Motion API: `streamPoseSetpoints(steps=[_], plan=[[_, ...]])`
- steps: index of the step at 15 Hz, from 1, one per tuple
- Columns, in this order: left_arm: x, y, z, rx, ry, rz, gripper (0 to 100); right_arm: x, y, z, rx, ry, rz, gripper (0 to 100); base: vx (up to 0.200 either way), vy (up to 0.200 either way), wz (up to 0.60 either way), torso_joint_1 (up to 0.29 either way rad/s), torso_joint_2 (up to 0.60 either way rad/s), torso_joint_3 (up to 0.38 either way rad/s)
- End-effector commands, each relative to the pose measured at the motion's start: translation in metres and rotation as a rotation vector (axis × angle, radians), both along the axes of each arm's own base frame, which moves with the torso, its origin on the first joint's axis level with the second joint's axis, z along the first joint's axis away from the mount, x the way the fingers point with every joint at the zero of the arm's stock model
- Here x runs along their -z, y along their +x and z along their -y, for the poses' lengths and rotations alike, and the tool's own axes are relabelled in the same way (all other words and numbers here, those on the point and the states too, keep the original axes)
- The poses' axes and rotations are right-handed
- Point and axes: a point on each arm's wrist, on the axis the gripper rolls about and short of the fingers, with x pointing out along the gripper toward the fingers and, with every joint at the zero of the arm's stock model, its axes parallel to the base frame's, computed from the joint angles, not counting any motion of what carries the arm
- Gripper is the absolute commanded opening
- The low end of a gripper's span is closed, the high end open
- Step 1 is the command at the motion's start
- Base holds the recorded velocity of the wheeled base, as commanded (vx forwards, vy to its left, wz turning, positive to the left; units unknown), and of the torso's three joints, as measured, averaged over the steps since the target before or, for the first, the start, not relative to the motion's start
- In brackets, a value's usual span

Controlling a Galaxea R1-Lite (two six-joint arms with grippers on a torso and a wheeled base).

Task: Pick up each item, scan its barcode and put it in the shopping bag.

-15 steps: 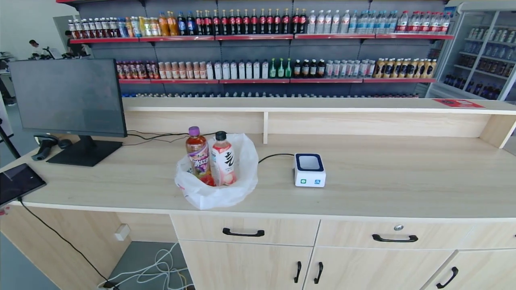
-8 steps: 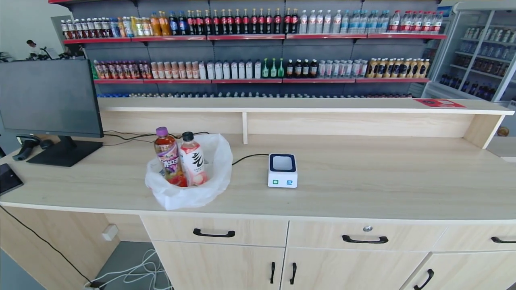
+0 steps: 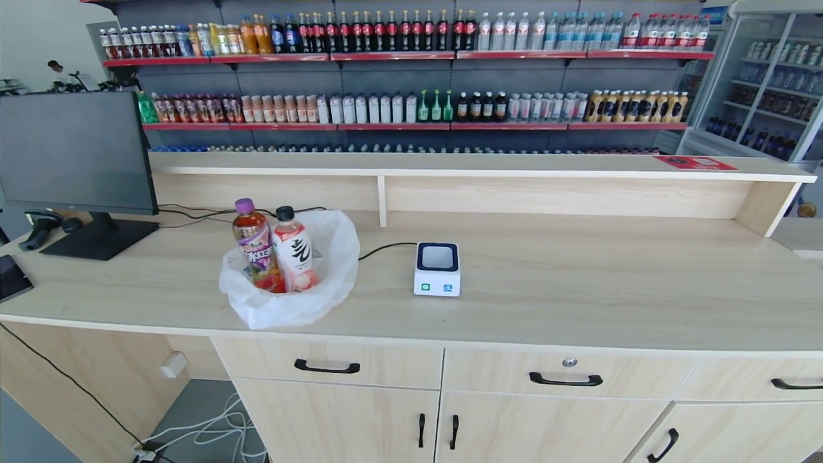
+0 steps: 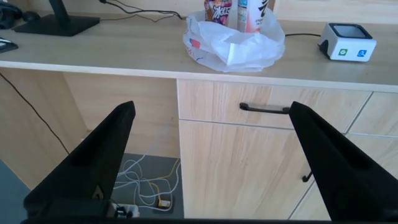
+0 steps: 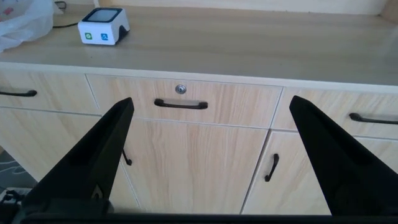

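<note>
A white plastic shopping bag (image 3: 289,292) sits on the wooden counter (image 3: 578,289) and holds two upright bottles. One is a purple-capped red drink bottle (image 3: 254,247), the other a black-capped pink-and-white bottle (image 3: 294,251). The small white barcode scanner (image 3: 437,270) stands to the bag's right, cabled toward the back. My left gripper (image 4: 211,162) hangs open in front of the cabinet below the shopping bag (image 4: 233,43), holding nothing. My right gripper (image 5: 208,158) is open too, low before the drawers, with the barcode scanner (image 5: 102,27) on the counter above.
A dark monitor (image 3: 74,154) and a handheld scanner (image 3: 35,228) stand at the counter's left end. A raised wooden ledge (image 3: 476,166) runs along the back, with drink shelves behind. Drawers with black handles (image 3: 566,379) front the counter. Cables (image 3: 212,427) lie on the floor.
The whole head view has shifted, so the camera moved; bag, bottles and scanner now sit further left in the picture. Nothing on the counter has moved relative to the rest.
</note>
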Motion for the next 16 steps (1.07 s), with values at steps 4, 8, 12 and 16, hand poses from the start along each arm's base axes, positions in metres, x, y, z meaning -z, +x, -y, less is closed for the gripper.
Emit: streamPoseSetpoints(steps=[4, 8, 12, 16], plan=[[-0.0001, 0.0000, 0.0000, 0.002, 0.000, 0.000, 100, 0.0000, 0.0001, 0.0000, -0.001, 0.000, -0.001, 100, -0.200, 0.000, 0.00, -0.001, 0.00, -0.001], [-0.0001, 0.0000, 0.0000, -0.001, 0.000, 0.000, 100, 0.0000, 0.0001, 0.0000, -0.001, 0.000, -0.001, 100, -0.200, 0.000, 0.00, 0.007, 0.00, 0.001], [-0.0001, 0.0000, 0.0000, -0.001, 0.000, 0.000, 100, 0.0000, 0.0001, 0.0000, -0.001, 0.000, -0.001, 100, -0.150, 0.000, 0.00, -0.002, 0.00, 0.002], [-0.0001, 0.0000, 0.0000, -0.001, 0.000, 0.000, 100, 0.0000, 0.0001, 0.0000, -0.001, 0.000, -0.001, 100, 0.000, 0.000, 0.00, 0.000, 0.00, 0.000]])
